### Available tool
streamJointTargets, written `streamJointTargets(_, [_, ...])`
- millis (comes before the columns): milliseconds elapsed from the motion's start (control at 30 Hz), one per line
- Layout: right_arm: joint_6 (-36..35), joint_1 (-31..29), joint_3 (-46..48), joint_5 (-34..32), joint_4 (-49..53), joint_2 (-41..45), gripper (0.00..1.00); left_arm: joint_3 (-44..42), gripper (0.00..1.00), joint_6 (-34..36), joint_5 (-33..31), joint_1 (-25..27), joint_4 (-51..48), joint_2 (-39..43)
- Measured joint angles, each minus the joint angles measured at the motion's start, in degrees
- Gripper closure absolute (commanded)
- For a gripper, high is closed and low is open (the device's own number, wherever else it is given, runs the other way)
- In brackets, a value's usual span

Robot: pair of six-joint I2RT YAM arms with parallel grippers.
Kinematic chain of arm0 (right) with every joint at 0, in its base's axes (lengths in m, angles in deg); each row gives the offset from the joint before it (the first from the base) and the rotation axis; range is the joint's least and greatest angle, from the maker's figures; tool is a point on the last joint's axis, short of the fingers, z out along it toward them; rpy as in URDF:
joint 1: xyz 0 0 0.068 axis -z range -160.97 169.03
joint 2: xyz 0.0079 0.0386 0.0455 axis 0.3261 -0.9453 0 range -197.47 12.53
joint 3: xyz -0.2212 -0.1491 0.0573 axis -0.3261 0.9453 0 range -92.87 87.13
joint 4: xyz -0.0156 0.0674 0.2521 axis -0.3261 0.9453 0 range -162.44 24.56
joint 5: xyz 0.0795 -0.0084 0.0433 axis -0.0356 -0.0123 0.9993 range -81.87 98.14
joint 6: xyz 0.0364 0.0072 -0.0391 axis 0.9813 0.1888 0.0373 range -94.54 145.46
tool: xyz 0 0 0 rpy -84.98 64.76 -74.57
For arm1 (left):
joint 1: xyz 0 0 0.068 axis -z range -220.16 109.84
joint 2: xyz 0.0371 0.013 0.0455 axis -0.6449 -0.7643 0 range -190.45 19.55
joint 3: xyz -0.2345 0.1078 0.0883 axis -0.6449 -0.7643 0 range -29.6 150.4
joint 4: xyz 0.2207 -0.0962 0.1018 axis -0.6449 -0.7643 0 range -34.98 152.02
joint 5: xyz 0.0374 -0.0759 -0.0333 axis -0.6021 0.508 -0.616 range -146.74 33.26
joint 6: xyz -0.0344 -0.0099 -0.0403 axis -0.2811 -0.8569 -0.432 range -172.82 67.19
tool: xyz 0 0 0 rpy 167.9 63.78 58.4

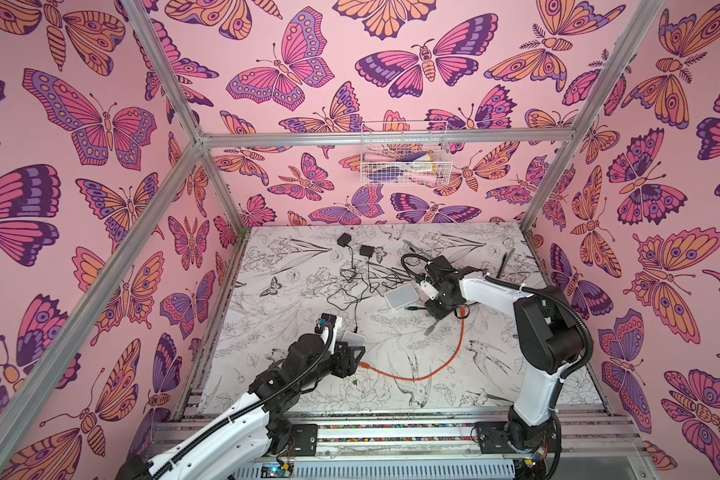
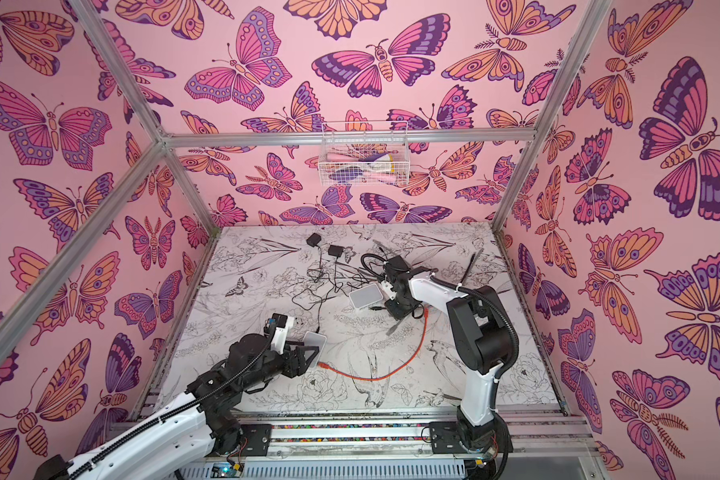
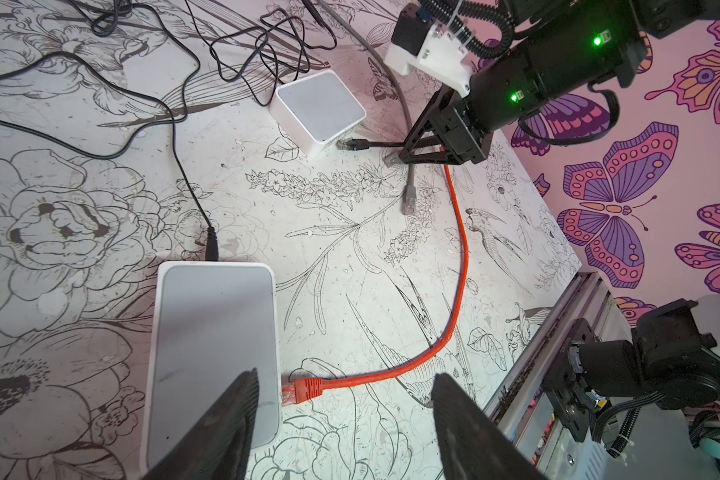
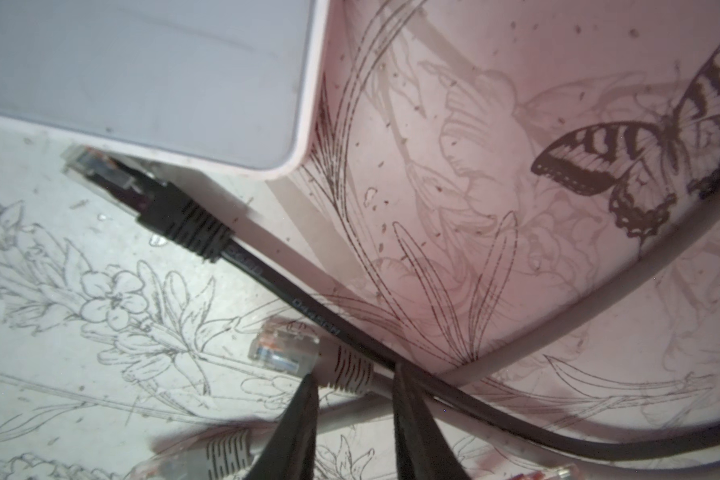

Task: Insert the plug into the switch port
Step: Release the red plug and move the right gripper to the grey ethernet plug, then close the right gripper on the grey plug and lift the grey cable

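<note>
Observed | right end effector [image 4: 352, 374] stood astride boot of grey plug [image 4: 285, 347], clamping not determinable | plug lay on desk [image 4: 80, 291], long axis pointing left toward small white switch [image 4: 142, 62] just beside it | left end effector [image 3: 344, 376] apart, well away; the right one nearer.

I see pink butterfly-print walls [image 1: 350, 62] left, far and right, on an aluminium frame [image 1: 292, 139]. White wire basket [image 1: 375, 174] hangs on the far wall. Tabletop [image 1: 258, 332] has a black-and-white botanical print.
</note>
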Motion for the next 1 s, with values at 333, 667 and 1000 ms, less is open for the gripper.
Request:
streamJointTargets(333, [-1.6,-1.62,0.15,3.21,0.83,-0.35,0.48,0.0,0.31,0.48,-0.26,0.0,-1.51,1.16])
streamJointTargets(667, [-1.77,-2.23,-2.99,-0.52,2.84,-3.17,0.51,-0.15,0.31,0.7,-1.29,0.0,-2.71,3.48])
streamJointTargets(1000, [-1.64,-3.72,-1.29,-0.98,1.62,-2.08,0.75,-0.35,0.31,0.85,-1.99,0.0,-2.8,3.54])
